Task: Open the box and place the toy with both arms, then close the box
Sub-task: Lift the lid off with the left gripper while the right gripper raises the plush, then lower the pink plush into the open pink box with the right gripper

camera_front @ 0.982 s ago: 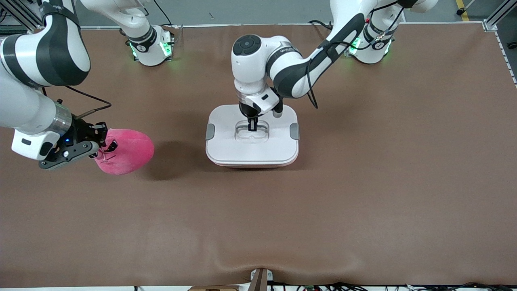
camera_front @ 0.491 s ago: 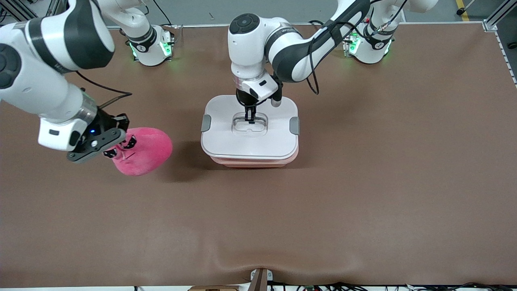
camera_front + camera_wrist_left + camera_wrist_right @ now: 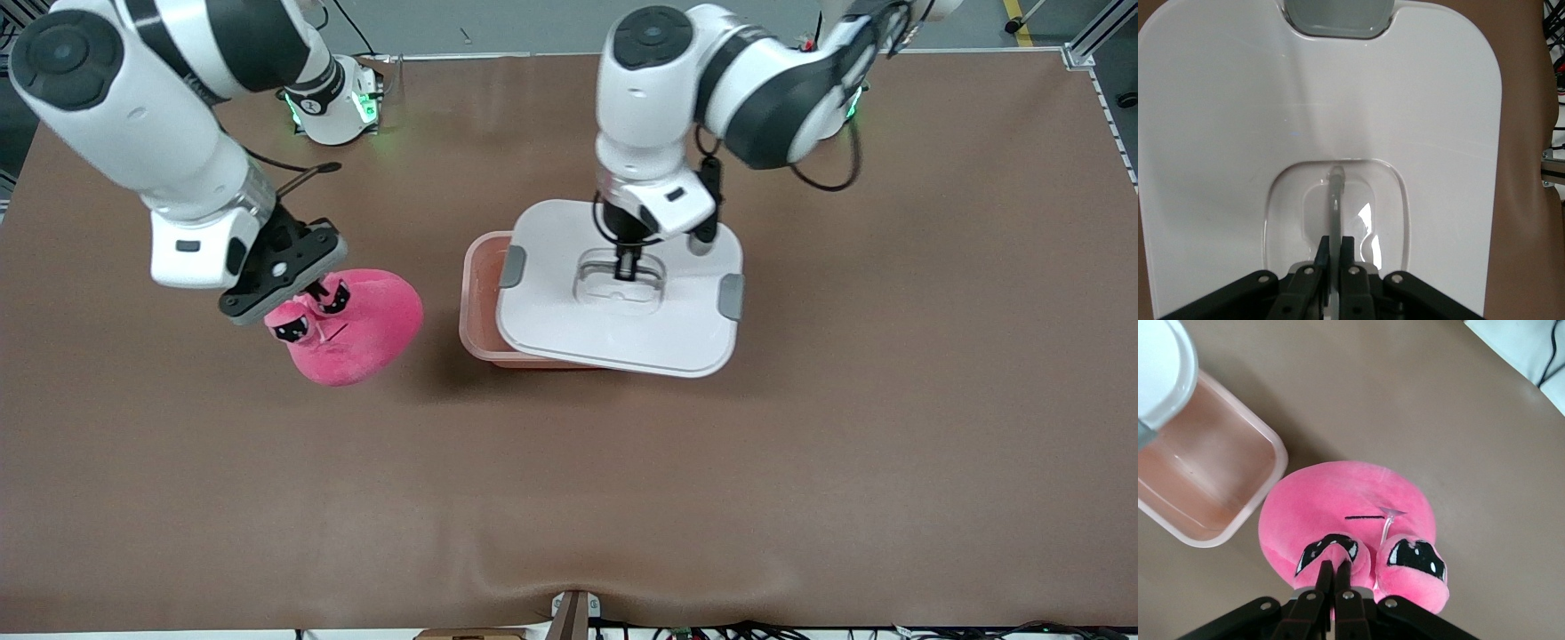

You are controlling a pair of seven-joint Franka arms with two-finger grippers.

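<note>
The white lid (image 3: 622, 333) is off the box, tilted and raised. My left gripper (image 3: 625, 267) is shut on its clear handle (image 3: 1335, 193) in the recess. The lid (image 3: 1405, 100) covers most of the pale pink tub (image 3: 477, 293), whose open end shows toward the right arm's end. The tub (image 3: 1205, 480) holds nothing that I can see. My right gripper (image 3: 304, 304) is shut on a nub of the bright pink plush toy (image 3: 360, 324), which hangs over the table beside the tub. In the right wrist view the gripper (image 3: 1335, 565) pinches the toy (image 3: 1338, 507) by a dark eye marking.
Grey clips (image 3: 512, 267) (image 3: 732, 296) sit on the lid's two short ends. The brown table cover (image 3: 569, 480) has a low ridge near the front edge. Both arm bases (image 3: 333, 107) (image 3: 840, 102) stand along the table's back edge.
The left gripper has lifted the lid off the tub and swung it toward the left arm's end. The right gripper has carried the toy closer to the tub.
</note>
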